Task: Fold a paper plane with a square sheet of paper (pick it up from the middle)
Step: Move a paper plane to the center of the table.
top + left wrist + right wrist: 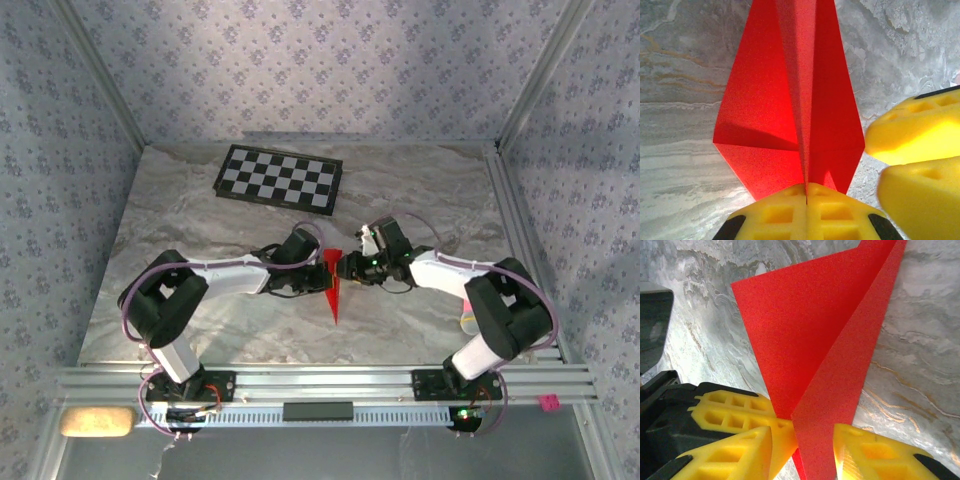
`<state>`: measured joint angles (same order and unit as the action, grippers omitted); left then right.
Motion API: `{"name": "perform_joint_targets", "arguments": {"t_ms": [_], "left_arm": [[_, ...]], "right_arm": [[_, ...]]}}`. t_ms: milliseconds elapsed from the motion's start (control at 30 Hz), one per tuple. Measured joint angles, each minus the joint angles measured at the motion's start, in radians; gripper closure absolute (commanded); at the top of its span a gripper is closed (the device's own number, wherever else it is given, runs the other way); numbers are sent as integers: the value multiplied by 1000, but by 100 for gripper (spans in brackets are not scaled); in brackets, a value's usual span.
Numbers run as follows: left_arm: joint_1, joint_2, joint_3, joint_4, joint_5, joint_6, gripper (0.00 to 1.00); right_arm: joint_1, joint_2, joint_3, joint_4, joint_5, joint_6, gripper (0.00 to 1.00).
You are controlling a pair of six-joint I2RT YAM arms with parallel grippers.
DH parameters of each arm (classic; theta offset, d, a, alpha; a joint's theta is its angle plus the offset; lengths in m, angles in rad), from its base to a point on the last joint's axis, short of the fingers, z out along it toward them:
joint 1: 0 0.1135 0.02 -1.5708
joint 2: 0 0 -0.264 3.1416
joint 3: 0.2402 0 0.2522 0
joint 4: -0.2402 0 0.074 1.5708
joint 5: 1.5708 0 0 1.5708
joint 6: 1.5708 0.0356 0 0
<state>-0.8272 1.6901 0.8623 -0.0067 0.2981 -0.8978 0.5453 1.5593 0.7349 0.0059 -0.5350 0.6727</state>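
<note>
The middle of the counter (430,190) is taken up by the paper plane (333,288), clamped by the left end effector (322,272), with the right end effector (346,268) crowded just beside it. The far side is blocked left of centre by a checkerboard (278,178). Bare counter is left at the far right.

No legible text, brand, number or sign anywhere. Checkerboard (278,178) at the table's far edge: plain black and white squares, no lettering. Small pink tag (547,402) on the rail at the near right corner: too small to read.
</note>
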Motion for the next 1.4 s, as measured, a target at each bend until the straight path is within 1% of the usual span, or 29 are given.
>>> {"name": "perform_joint_targets", "arguments": {"t_ms": [167, 300, 467, 600, 667, 833, 1033, 1133, 1400], "left_arm": [[-3, 0, 6, -22, -10, 7, 96], [-6, 0, 11, -26, -11, 11, 96], [-6, 0, 14, -29, -15, 18, 94], [-6, 0, 15, -36, -16, 18, 93], [-7, 0, 21, -43, -15, 18, 91], [-7, 0, 27, -42, -6, 18, 83], [-7, 0, 27, -27, 10, 14, 76], [-7, 0, 27, -23, 16, 14, 74], [-13, 5, 27, -18, 31, 15, 70]], "right_arm": [[7, 42, 34, -23, 1, 0, 65], [7, 64, 53, -60, 27, -9, 67], [-8, 69, 53, -91, 43, -11, 71], [-23, 69, 51, -96, 47, -17, 77], [-26, 69, 50, -97, 47, -18, 81], [-26, 71, 40, -96, 41, -15, 88], [-31, 86, 31, -92, 29, -14, 90], [-34, 87, 29, -87, 23, -14, 91], [-37, 87, 29, -76, 11, -6, 97]]}}
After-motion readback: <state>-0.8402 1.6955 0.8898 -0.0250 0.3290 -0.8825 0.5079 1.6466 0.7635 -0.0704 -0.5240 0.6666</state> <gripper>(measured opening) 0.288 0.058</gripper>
